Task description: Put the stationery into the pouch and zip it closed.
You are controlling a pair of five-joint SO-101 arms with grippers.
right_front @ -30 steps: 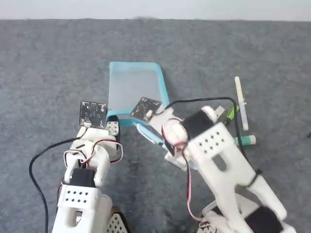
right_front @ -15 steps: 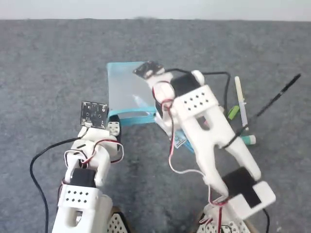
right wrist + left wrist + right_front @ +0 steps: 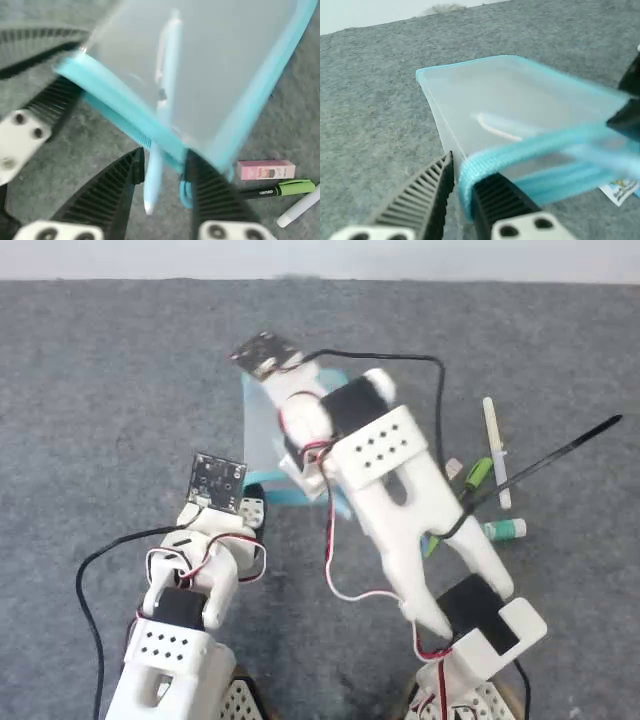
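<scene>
While my left hand (image 3: 465, 172) pinches the pouch's (image 3: 520, 100) rim corner, my right hand (image 3: 164, 156) is spread around the pen (image 3: 152, 192).

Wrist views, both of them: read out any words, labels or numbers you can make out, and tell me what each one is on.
On the green marker: light print along the barrel, too small to read reliably.
On the small pink box: faint print, too blurred to read.
On the paper tag beside the pouch: a coloured picture and print, too blurred to read.
No text can be quoted with confidence.
</scene>
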